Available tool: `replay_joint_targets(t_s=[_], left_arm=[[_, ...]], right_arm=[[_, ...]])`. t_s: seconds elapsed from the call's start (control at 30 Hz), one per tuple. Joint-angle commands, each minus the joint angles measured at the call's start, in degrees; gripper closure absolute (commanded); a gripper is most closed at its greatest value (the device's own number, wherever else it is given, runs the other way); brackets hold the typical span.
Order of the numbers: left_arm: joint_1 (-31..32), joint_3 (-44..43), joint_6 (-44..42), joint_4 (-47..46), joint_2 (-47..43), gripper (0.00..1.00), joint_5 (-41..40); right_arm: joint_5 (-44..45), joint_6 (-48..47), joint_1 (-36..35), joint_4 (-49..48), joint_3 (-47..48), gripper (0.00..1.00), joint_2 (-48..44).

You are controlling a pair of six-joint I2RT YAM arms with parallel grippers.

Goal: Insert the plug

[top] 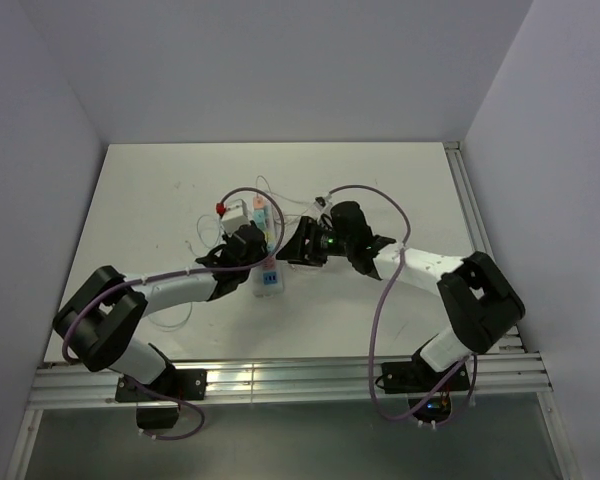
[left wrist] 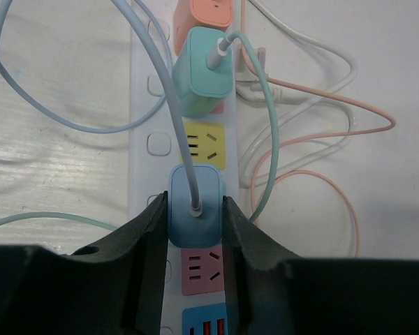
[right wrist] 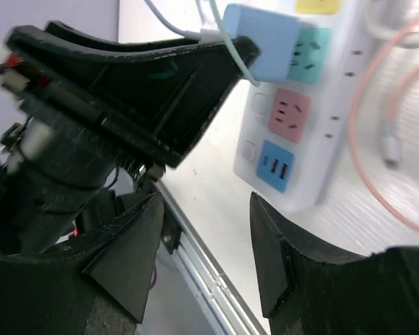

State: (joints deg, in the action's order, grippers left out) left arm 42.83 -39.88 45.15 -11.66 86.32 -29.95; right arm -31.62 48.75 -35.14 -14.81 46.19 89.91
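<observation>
My left gripper [left wrist: 194,209] pinches the blue plug [left wrist: 204,225], which sits at the teal socket [right wrist: 313,47] of the power strip [left wrist: 143,112], so a tilted push could jam its prongs or slide the strip.

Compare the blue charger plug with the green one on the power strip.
The blue plug sits clamped between the left gripper's fingers; the green plug stands free. Blue's cable is grey-blue, green's mint. Both are rounded blocks on the power strip, cable leaving the top.
</observation>
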Motion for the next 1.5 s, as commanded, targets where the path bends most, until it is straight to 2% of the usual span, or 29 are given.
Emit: replay_joint_targets(t_s=[0.0,0.17,0.3,0.37,0.5,0.7,0.93,1.2,1.47], left_arm=[[1.11,1.83,-0.84,17.98,6.39,1.00,1.92],[1.20,-3.79,-3.57,23.17,10.97,1.00,2.08],[1.29,-6.00,-4.36,24.15,12.55,1.00,4.37],[1.20,-5.65,-4.36,23.79,12.03,1.00,5.08],[1.29,-4.86,-4.28,23.35,10.71,1.00,6.39],[1.29,-4.16,-4.10,22.73,9.65,1.00,8.07],[1.91,-6.44,-6.30,24.93,11.23,1.00,7.89],[3.48,-8.46,-7.70,27.03,13.77,1.00,7.90],[6.38,-9.08,-5.60,26.87,17.56,1.00,7.98]], right_arm=[[6.56,-0.93,2.08,2.84,-2.16,0.40,-7.88],[13.33,-7.17,6.22,12.86,-0.41,0.41,-10.11],[7.73,-9.73,6.22,14.72,3.98,0.56,-3.10],[6.92,-11.39,5.96,15.07,4.52,0.55,-1.41],[6.48,-12.45,4.99,11.99,4.86,0.47,1.31],[6.39,-11.49,1.22,10.59,8.12,0.47,7.64],[10.87,-9.64,-3.01,10.15,12.07,0.46,11.86],[17.02,-9.64,-4.33,12.96,12.87,0.50,14.77],[17.20,-7.80,-4.33,12.00,11.38,0.57,17.85]])
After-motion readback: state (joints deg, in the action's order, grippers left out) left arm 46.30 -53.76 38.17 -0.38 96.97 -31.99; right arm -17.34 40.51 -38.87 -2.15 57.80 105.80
